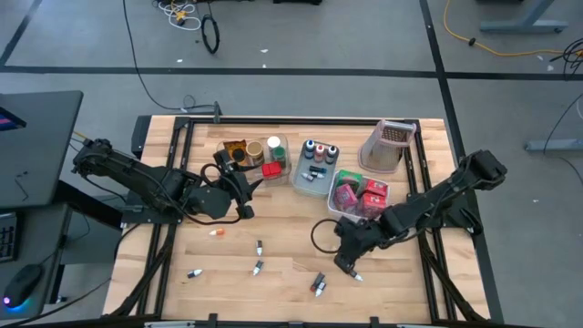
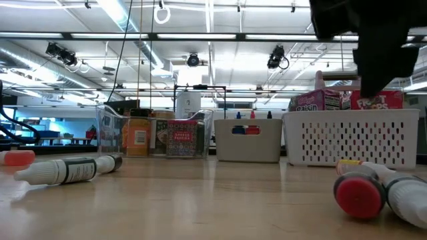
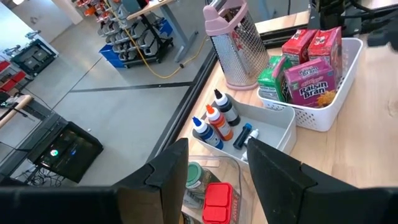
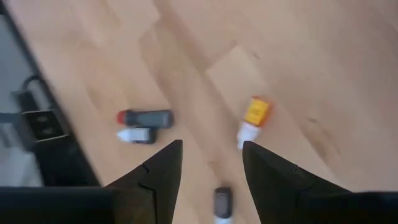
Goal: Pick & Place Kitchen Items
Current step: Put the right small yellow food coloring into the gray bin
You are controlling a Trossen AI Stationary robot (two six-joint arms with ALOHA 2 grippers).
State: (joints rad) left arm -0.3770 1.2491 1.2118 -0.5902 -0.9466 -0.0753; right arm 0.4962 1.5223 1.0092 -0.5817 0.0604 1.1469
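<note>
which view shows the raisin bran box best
The left wrist view: the pink raisin bran box stands in the white perforated bin with its label readable. The low view shows only its top above the bin's rim; the high view shows it small; the right wrist view misses it.

Wooden tabletop [image 1: 282, 232] with black frame rails along its edges. Three bins in a row at the far side: clear bin [image 1: 258, 155], grey bin [image 1: 316, 167], white perforated basket [image 1: 342, 208]. Pink-topped metal grater [image 1: 386, 146] stands upright just beside the grey bin. Grey floor beyond, with a coiled black cable [image 1: 211, 35] and yellow cable [image 1: 510, 25]. Dark desk [image 1: 32, 146] off the tabletop's left side.
</note>
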